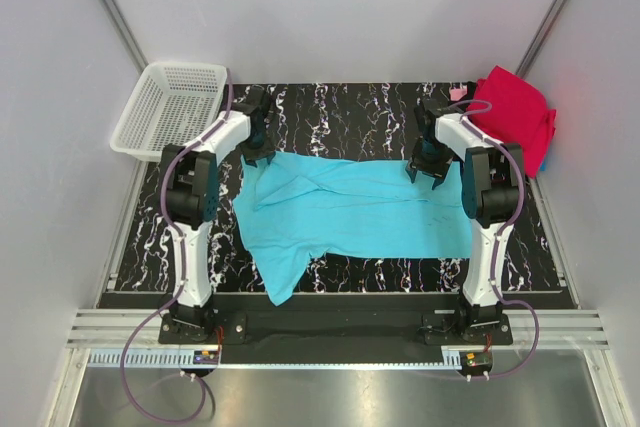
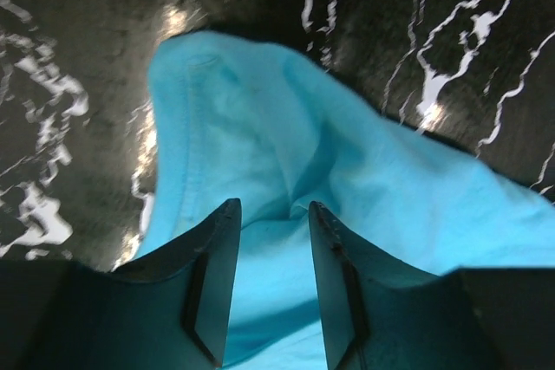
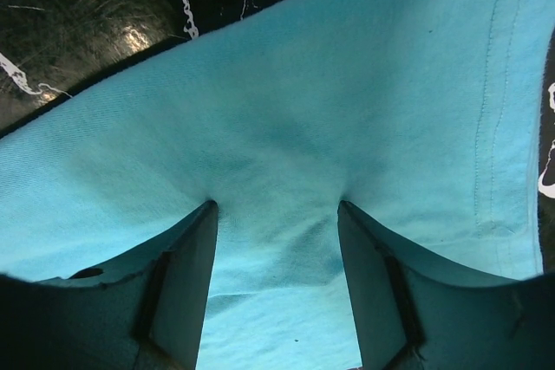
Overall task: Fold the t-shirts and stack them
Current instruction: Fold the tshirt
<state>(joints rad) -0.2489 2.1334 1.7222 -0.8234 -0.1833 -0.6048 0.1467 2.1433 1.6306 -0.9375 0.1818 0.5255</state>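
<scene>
Turquoise t-shirt (image 1: 370, 212) lay rumpled across the black marbled counter (image 1: 340, 107) in the overhead view, with the left pincer (image 1: 262, 155) at its far left corner, the right pincer (image 1: 428, 172) at its far right corner, a crimson t-shirt (image 1: 515, 117) heaped far right and a white basket (image 1: 165, 107) far left. From the left wrist, the pincer's fingers (image 2: 199, 283) stood apart over a raised fold of turquoise cloth. From the right wrist, the fingers (image 3: 182, 283) stood spread, pressed onto cloth that puckered between them.

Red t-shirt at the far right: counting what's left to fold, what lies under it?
Only pink cloth and a blue sliver peek out beside the red t-shirt; anything beneath is covered.
</scene>
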